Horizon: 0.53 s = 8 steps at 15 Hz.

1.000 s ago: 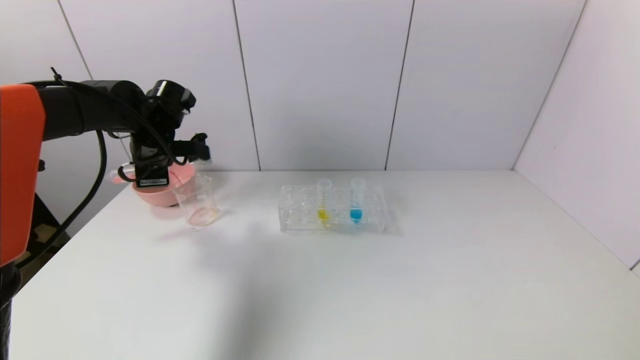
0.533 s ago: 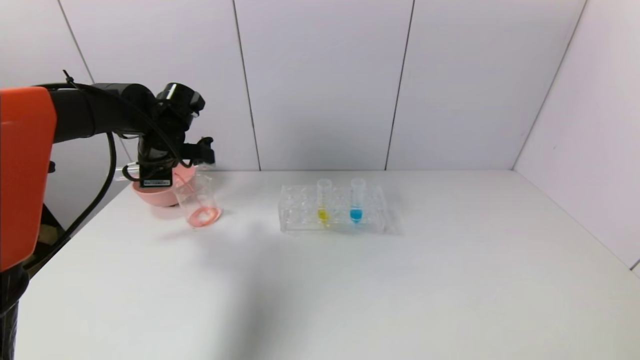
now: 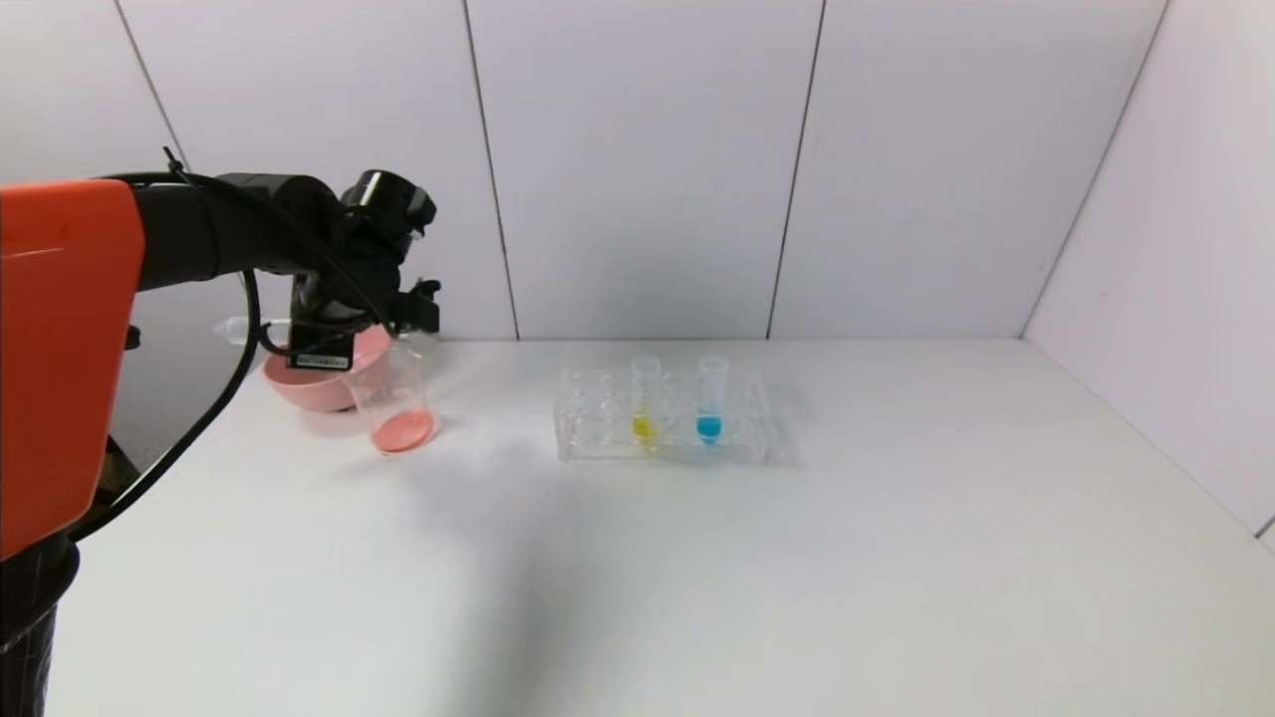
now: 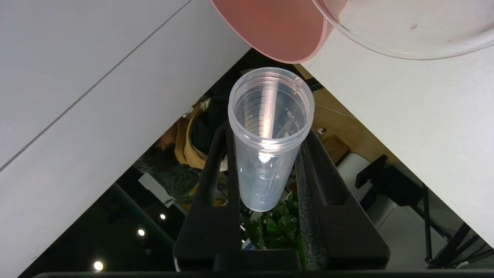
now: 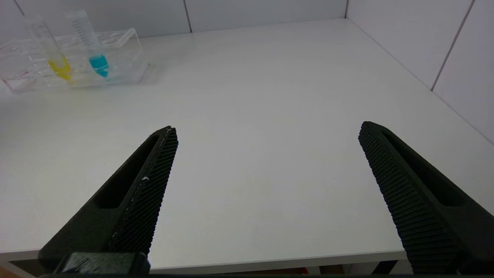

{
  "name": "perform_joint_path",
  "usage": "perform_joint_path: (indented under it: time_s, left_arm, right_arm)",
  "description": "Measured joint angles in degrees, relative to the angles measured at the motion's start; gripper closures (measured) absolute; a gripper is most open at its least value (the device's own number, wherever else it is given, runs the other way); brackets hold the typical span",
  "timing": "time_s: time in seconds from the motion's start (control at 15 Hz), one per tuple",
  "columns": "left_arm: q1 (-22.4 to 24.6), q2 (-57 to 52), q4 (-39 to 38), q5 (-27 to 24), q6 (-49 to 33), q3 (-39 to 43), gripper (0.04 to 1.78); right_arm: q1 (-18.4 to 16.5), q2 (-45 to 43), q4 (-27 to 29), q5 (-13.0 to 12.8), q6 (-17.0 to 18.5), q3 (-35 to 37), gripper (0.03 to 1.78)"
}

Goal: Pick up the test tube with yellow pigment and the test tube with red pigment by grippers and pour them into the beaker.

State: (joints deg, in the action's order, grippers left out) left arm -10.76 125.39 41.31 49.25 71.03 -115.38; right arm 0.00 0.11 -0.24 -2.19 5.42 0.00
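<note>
My left gripper is shut on the test tube with red pigment, held on its side with its mouth over the beaker. The tube's pointed end sticks out to the left. Only a thin red streak shows inside the tube. Red-pink liquid covers the beaker's bottom. The beaker's rim also shows in the left wrist view. The test tube with yellow pigment stands upright in the clear rack, and shows in the right wrist view. My right gripper is open and empty above the table's front edge.
A pink bowl sits just behind and left of the beaker, near the table's left edge, and shows in the left wrist view. A blue-liquid tube stands in the rack right of the yellow one. White walls close the back and right.
My left arm has shifted slightly right and up with the tube tipped over the beaker. Red liquid has run into the beaker, whose bottom went from nearly clear to red-pink.
</note>
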Motion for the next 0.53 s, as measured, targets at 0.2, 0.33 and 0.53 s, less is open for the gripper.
perform_joint_path:
  time_s: [0.2, 0.33, 0.53]
  left_arm:
    - [-0.34, 0.49, -0.05, 3.0, 1.05, 0.0, 1.38]
    - [-0.39, 0.79, 0.0, 3.08, 1.07, 0.0, 1.38]
    - [-0.3, 0.93, -1.41, 2.21, 0.62, -0.02, 1.38]
  right_arm:
    - [0.0, 0.0, 0.02, 0.0, 0.0, 0.0, 0.1]
    - [0.0, 0.0, 0.0, 0.0, 0.0, 0.0, 0.1]
    - [0.0, 0.0, 0.0, 0.02, 0.0, 0.0, 0.1]
